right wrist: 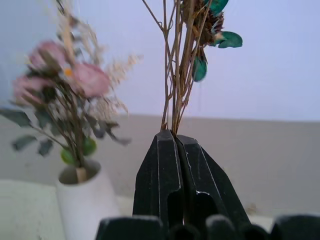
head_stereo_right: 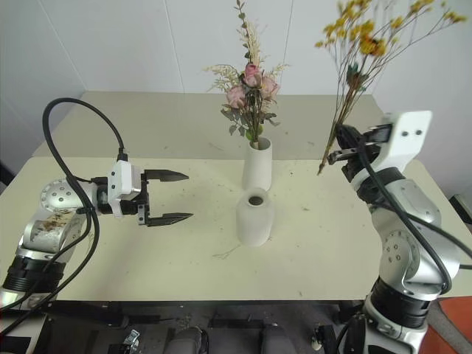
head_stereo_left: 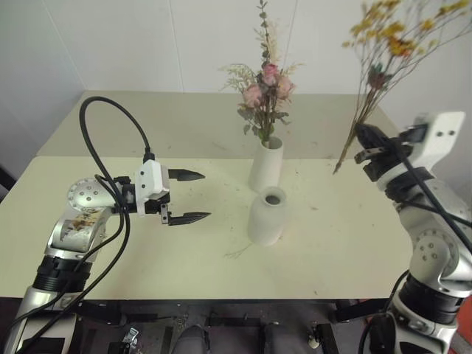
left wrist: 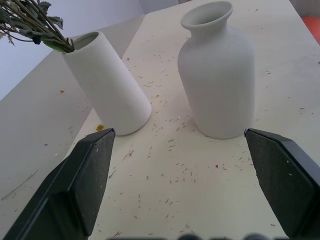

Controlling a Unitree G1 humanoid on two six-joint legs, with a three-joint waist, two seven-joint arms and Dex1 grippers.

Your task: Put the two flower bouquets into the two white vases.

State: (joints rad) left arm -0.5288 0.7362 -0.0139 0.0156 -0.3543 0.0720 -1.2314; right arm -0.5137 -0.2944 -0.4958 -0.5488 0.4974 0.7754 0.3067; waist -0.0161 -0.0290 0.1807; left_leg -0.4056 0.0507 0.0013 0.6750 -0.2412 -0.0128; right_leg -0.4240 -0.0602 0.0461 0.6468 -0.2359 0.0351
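Note:
The pink bouquet stands in the taller slim white vase at the table's middle. Just in front of it stands the shorter rounded white vase, its narrow mouth holding nothing. My right gripper is shut on the thin stems of the yellow-orange bouquet, held up in the air to the right of both vases, blooms high, stem ends hanging below the fingers. My left gripper is open, level, pointing toward the vases from the left, nothing between its fingers.
The cream table is strewn with small dried plant crumbs. A loose sprig lies by the short vase's base. White walls close the back and left; the table's front edge is near me.

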